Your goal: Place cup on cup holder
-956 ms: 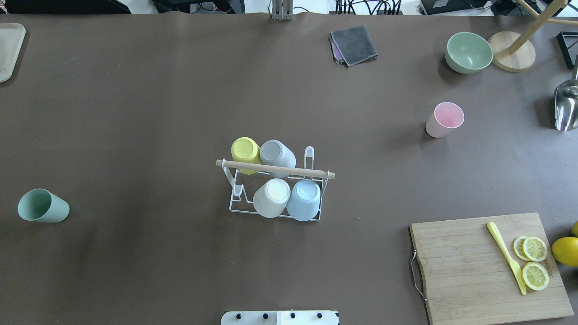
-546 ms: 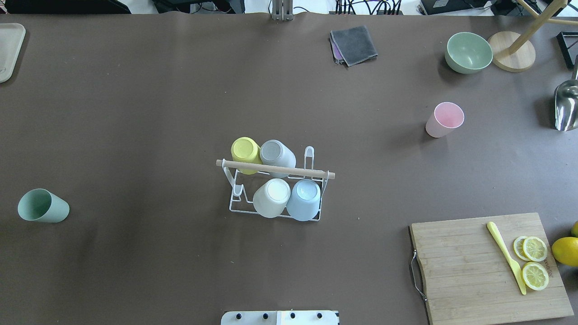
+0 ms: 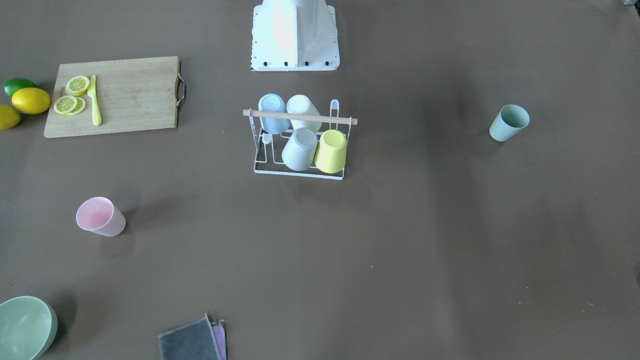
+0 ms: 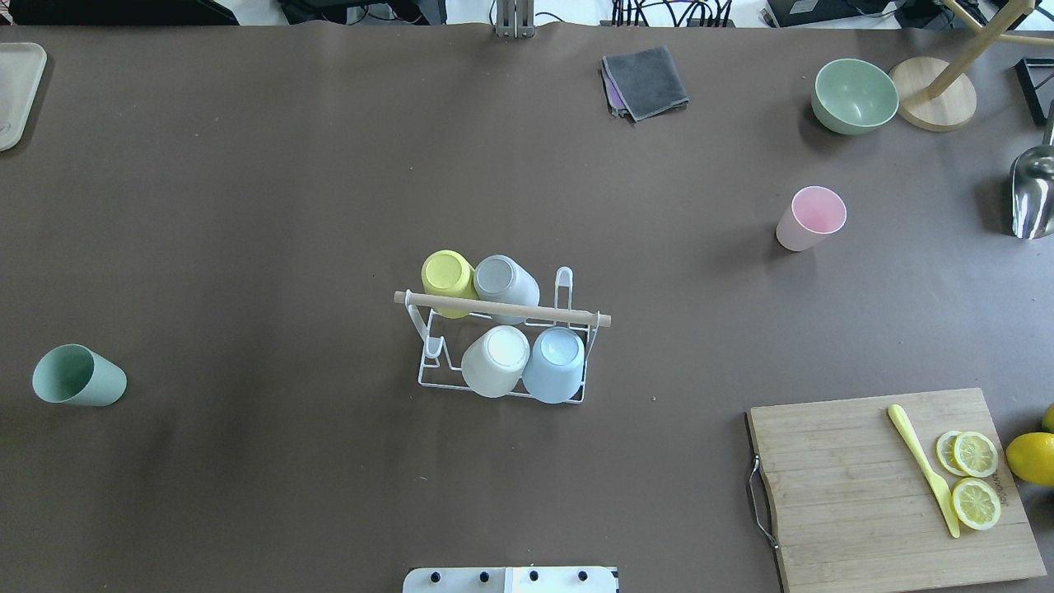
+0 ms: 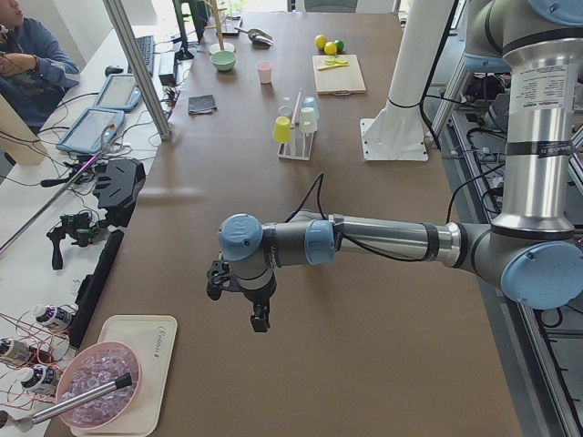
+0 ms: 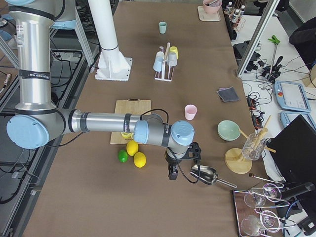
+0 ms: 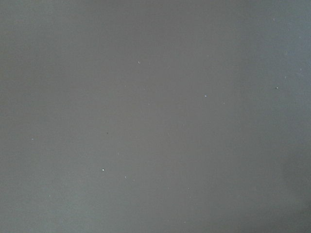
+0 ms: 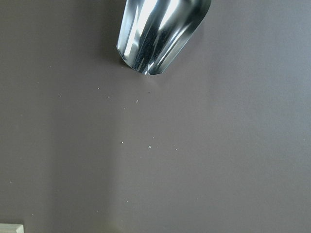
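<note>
The white wire cup holder [image 4: 568, 284] with a wooden rod handle stands mid-table, also in the front view [image 3: 299, 172]. Several cups sit upside down on its prongs: yellow, grey, white and blue. A green cup [image 4: 78, 375] stands alone far left, and a pink cup [image 4: 811, 217] stands at the right. My left gripper [image 5: 260, 320] shows only in the left side view, far from the rack over bare table; I cannot tell its state. My right gripper [image 6: 172, 174] shows only in the right side view, beside a metal scoop [image 6: 205, 175]; I cannot tell its state.
A wooden cutting board [image 4: 848, 511] with lemon slices and a yellow knife lies front right, with a lemon [image 4: 1031, 458] beside it. A green bowl [image 4: 855, 95], a wooden stand base [image 4: 935, 105], a grey cloth [image 4: 645, 81] and the scoop [image 4: 1033, 193] lie further back.
</note>
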